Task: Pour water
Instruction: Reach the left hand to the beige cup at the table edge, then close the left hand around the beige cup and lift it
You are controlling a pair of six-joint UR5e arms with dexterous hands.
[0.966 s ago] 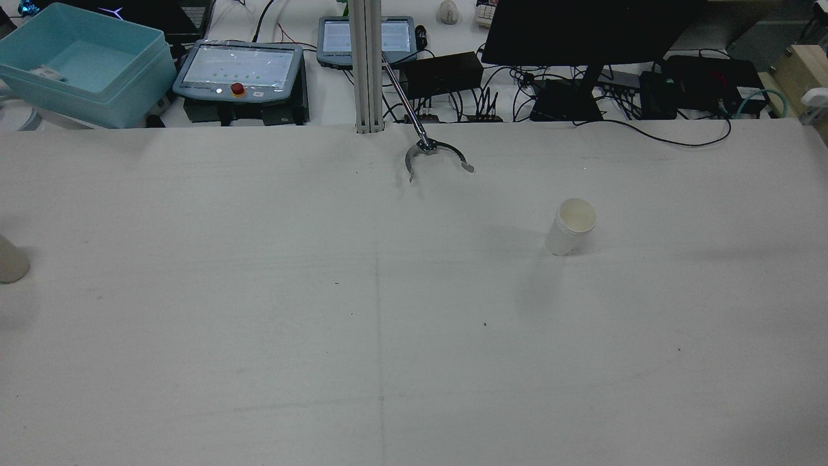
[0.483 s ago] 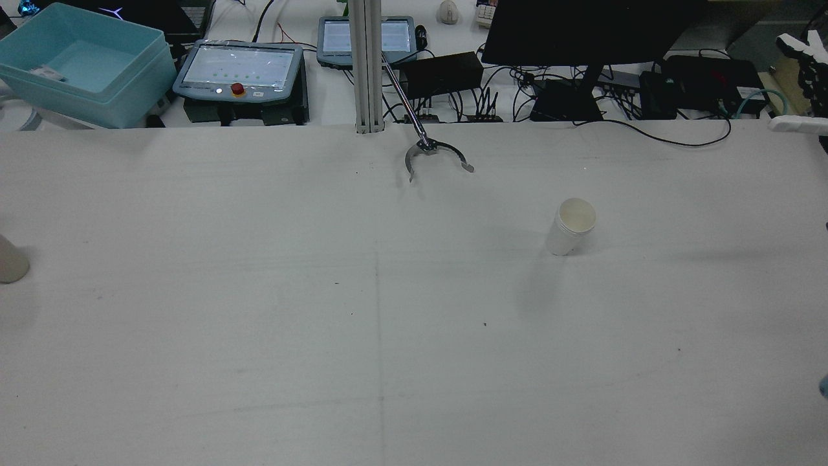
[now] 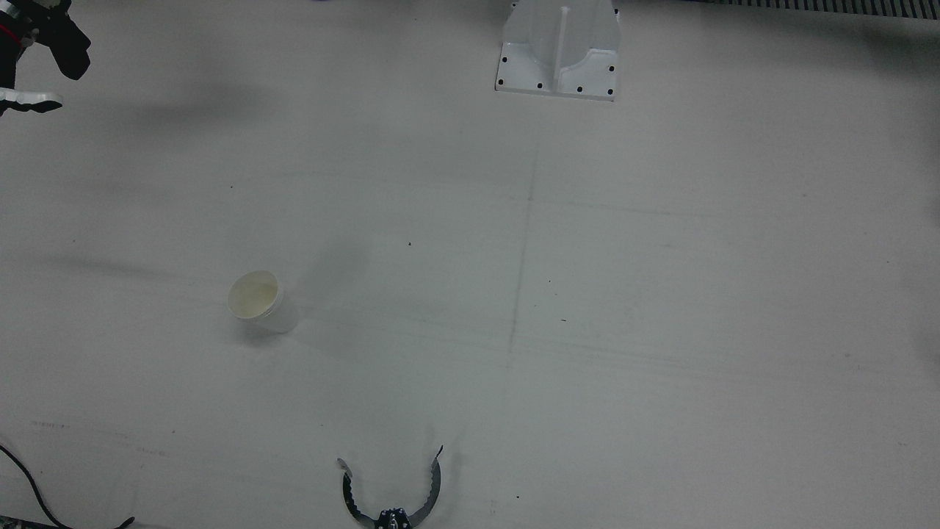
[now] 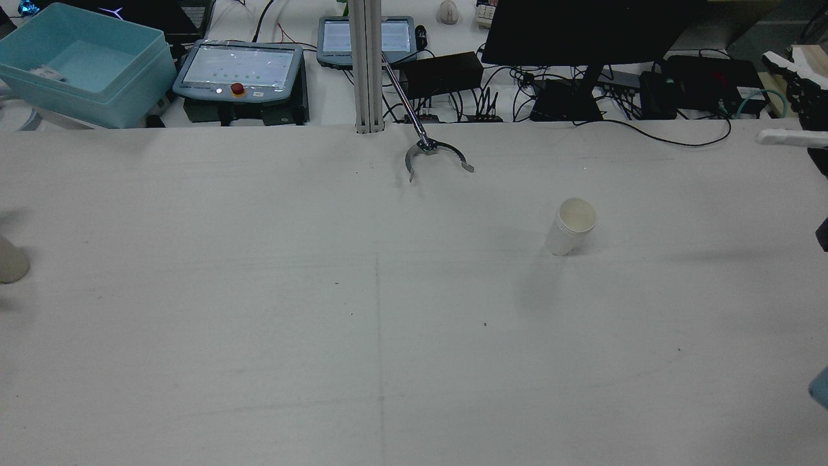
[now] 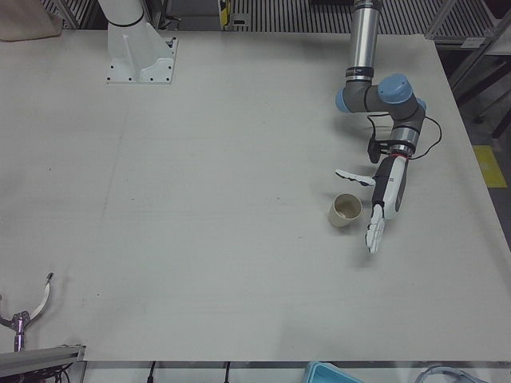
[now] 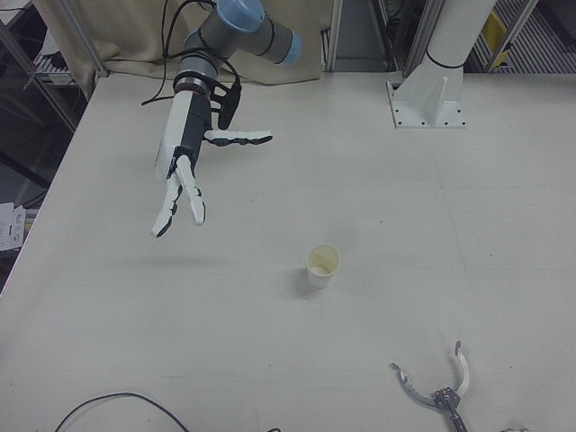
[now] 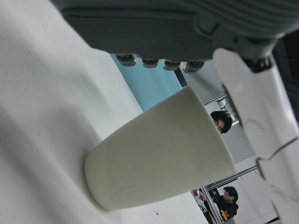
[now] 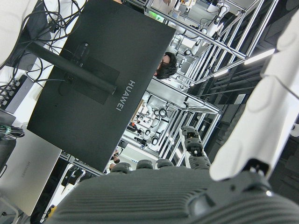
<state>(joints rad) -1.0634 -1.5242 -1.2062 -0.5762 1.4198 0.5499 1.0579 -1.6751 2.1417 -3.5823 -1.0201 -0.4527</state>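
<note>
One white paper cup stands upright and open on the table's right half. A second, beige cup stands at the table's left edge and fills the left hand view. My left hand is open just beside that cup, fingers stretched out, palm facing it, not touching. My right hand hovers open over the right edge, fingers spread, well away from the white cup. The white cup looks empty.
A metal grabber claw lies at the far middle edge. Behind it stand a teal bin, teach pendants, a monitor and cables. An arm pedestal sits on the robot's side.
My right hand has come into the rear view at its right edge, then moved slightly down and inward. Both cups have stayed put.
</note>
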